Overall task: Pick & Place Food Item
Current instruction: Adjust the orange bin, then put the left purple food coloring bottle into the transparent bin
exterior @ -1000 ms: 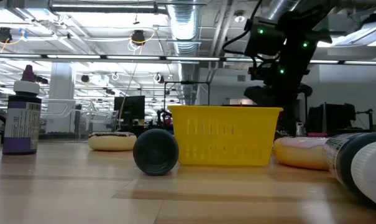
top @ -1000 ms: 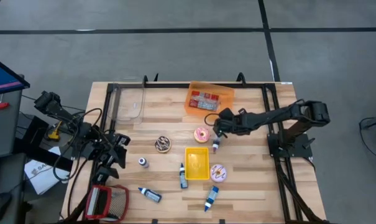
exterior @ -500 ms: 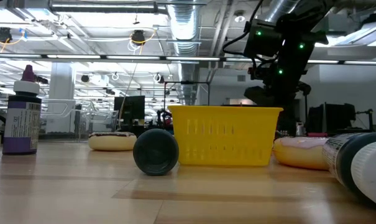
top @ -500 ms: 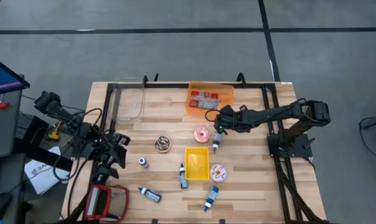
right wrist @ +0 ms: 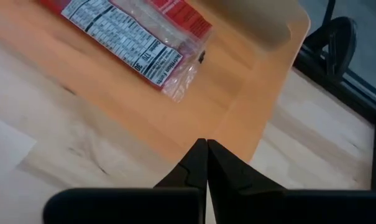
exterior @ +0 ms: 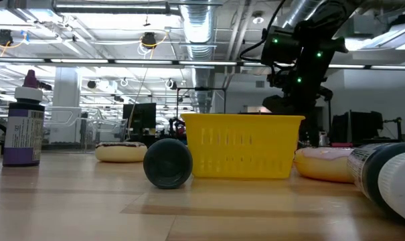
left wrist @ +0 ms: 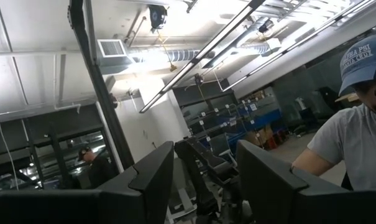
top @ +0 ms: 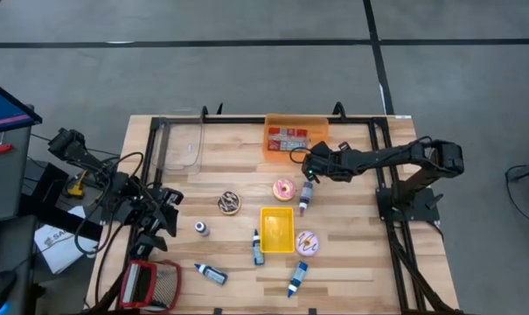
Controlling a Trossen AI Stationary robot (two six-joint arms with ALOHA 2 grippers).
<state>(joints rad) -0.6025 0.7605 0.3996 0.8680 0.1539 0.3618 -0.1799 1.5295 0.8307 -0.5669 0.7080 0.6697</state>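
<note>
A red snack packet (top: 286, 138) (right wrist: 132, 37) lies flat in an orange tray (top: 315, 131) (right wrist: 250, 74) at the table's far middle. My right gripper (top: 306, 161) (right wrist: 206, 152) hovers shut and empty over the tray's near right corner, slanting down. A pink donut (top: 284, 189) and a bottle (top: 305, 199) on its side sit just nearer than it. The yellow basket (top: 277, 229) stands at the middle of the table, with a chocolate donut (top: 229, 203) to its left and a sprinkled donut (top: 306, 242) to its right. My left gripper (left wrist: 203, 180) is open, raised at the table's left edge and pointing up into the room.
Several small bottles lie around the basket (top: 258, 248) (top: 297, 280) (top: 210, 274), and one bottle (top: 201, 227) stands at the left. A clear container (top: 181, 144) sits at the far left and a red-framed tool (top: 150, 284) at the near left corner. A person shows in the left wrist view.
My right gripper has moved toward the table's far edge, from beside the pink donut and the bottle on its side to the orange tray's near right corner. It has stayed shut and empty.
</note>
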